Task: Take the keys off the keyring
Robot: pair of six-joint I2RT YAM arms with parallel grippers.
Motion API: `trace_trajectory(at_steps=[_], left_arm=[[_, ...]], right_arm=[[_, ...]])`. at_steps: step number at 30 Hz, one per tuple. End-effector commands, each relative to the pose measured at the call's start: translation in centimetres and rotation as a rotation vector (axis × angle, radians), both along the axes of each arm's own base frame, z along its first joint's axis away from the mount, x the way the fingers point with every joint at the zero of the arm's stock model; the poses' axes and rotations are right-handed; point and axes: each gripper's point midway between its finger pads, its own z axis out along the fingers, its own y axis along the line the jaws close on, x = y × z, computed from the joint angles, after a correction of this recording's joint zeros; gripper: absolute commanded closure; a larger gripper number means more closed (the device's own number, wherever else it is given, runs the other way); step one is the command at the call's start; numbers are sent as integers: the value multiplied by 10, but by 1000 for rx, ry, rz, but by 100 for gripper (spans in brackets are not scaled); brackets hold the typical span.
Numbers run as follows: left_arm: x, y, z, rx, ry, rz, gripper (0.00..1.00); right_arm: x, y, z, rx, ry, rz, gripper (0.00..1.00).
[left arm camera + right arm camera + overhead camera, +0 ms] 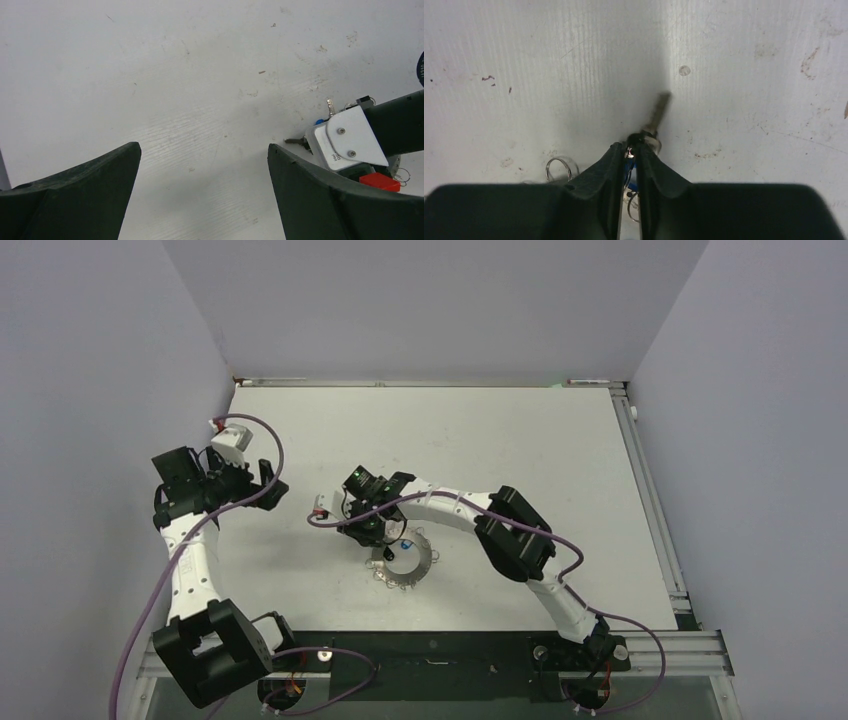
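Grey key (657, 111) juts forward, pinched in the right end effector (634, 149).

L arm (188, 575) & R arm (445, 508): white tube links btwn chunky black joint housings, w/ a purple cable (148, 605) looping along each. L gripper (205, 165) & R gripper (633, 150) have matte, v. dark green fingers (75, 195), broad at the base, curving to narrow tips. R wrist carries a white cam bracket (352, 135) w/ 2 silver screws & small black print, a red tab (379, 181) below it, plus a green light (357, 478).
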Motion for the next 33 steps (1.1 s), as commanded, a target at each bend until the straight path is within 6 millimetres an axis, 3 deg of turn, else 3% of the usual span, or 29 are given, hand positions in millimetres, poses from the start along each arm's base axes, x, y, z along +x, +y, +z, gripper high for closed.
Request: trace_trajectory(at_steps=[1,11,26,29,33], left_arm=[[16,7,38,35,-150,35,4],[6,-14,29,-121,-54,0,4],[-22,-98,0,-378,42,-147,0],[-27,-117,-10,-410,74,-189,11],[-36,-148,-25,-423,106,-254,25]], right_arm=[[-4,-2,-3,-35,-19,18,93],[17,14,71,262,-27,-76,95],[40,-15,120,652,132,-307,95],[46,-21,135,725,162,-355,95],[51,-29,139,777,226,-423,95]])
